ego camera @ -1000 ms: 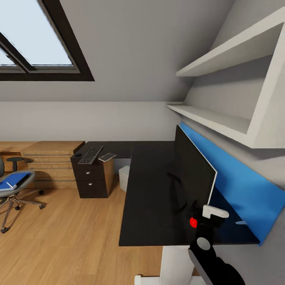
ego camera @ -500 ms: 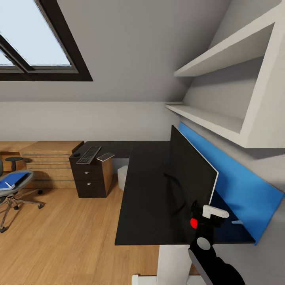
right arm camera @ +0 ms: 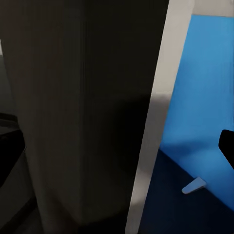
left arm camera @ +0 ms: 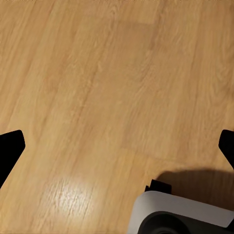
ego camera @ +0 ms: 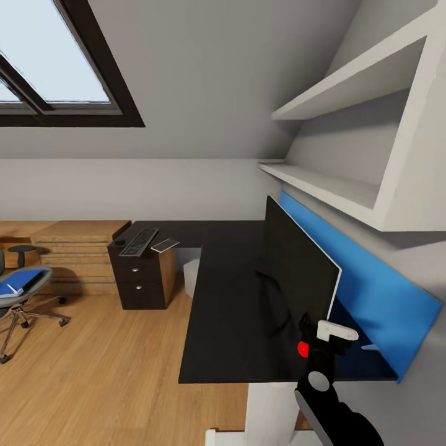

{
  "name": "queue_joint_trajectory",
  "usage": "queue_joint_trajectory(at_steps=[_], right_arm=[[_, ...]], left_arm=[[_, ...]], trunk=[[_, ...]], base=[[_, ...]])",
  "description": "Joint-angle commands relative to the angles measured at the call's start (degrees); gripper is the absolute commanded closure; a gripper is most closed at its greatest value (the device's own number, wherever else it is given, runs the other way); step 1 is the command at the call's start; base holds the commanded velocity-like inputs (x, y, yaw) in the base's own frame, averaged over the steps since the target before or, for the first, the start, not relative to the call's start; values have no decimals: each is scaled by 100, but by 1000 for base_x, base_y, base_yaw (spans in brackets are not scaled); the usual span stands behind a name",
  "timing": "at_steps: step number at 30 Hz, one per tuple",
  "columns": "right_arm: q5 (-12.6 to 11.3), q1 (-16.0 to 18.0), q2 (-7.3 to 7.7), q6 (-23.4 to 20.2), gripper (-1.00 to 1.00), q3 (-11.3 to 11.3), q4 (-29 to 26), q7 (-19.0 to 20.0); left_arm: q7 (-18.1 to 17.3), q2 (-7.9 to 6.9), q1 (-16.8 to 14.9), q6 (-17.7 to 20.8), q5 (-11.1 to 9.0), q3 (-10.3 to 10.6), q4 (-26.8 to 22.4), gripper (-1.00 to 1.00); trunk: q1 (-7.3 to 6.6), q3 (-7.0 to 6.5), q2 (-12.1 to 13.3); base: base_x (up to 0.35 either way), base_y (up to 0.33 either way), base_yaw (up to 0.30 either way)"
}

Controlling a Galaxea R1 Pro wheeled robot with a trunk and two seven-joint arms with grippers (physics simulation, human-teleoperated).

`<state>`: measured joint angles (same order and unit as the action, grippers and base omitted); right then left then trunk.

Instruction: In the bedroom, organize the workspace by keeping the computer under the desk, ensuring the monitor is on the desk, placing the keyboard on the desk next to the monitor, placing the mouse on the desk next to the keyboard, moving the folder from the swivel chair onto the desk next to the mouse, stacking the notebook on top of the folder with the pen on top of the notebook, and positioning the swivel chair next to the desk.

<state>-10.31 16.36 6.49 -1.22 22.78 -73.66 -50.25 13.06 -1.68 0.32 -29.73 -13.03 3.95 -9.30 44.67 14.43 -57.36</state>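
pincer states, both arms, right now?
Left pincer: open, empty, over the wood floor.
Right pincer: open, holding nothing, fingertips either side of the monitor edge.

My right gripper point(ego camera: 322, 328) is at the near end of the monitor point(ego camera: 297, 266), which blocks the way at 12 o'clock. The blue panel point(ego camera: 371, 279) walls off 2 o'clock. Toward 10 o'clock the black desk point(ego camera: 229, 297) top is bare (lots of room), up to the keyboard point(ego camera: 139, 242).

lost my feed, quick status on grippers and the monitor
Right gripper open at near edge of wide black flat monitor, upright on glossy black desk. Left gripper open over floor. Blue folder on grey chair.
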Motion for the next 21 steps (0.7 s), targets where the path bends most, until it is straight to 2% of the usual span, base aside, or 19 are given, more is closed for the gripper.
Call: queue_joint_trajectory(at_steps=[1, 11, 20, 21], right_arm=[[-34, 7, 8, -5, -100, 29, -15, -34], [-40, 7, 10, 8, -100, 42, -34, -13], [-41, 7, 10, 7, -100, 50, -34, -8], [-46, 7, 3, 8, -100, 171, -34, -7]], left_arm=[[30, -4, 5, -1, -33, 44, -14, -100], [30, -8, 7, 2, -33, 43, -15, -100], [30, -8, 8, -3, -33, 42, -14, -100], [30, -3, 9, -35, -33, 36, -14, -100]], trunk=[[1, 6, -5], [1, 6, -5], [1, 6, -5], [1, 6, -5]], base=[[-110, 0, 0], [-282, 28, 0], [-302, 120, 0], [-18, 323, 0]])
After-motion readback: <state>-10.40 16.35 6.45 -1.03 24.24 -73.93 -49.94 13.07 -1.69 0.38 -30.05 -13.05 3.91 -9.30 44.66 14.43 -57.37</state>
